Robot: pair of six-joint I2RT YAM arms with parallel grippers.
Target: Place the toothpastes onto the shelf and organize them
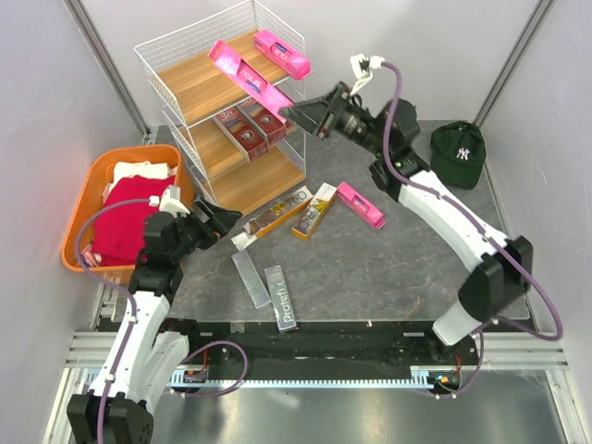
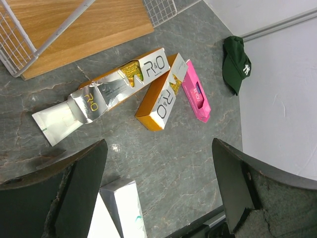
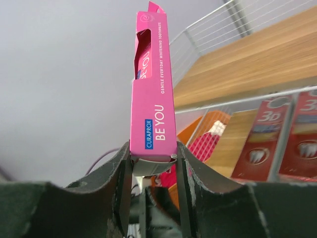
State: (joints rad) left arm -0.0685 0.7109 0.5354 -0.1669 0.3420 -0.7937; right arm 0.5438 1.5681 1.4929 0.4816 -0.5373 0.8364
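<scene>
The right gripper (image 3: 152,153) is clamped on the bottom end of a pink toothpaste box (image 3: 153,84), which slants toward the upper left over the shelf (image 1: 190,88), possibly resting on its top board. A second pink box (image 1: 280,53) lies there, and red boxes (image 1: 248,128) sit on the middle board. At lower left, the left gripper (image 1: 222,222) hangs wide open and empty above the desk (image 1: 388,268), where loose boxes (image 1: 313,211) lie.

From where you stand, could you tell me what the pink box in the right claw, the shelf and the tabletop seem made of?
The hot-pink toothpaste box looks like printed cardboard, smooth, with a folded end flap. The white wire shelf seems coated metal, its light boards showing wood grain, possibly laminate. The dark grey table looks like veined stone or a stone-print sheet.
</scene>
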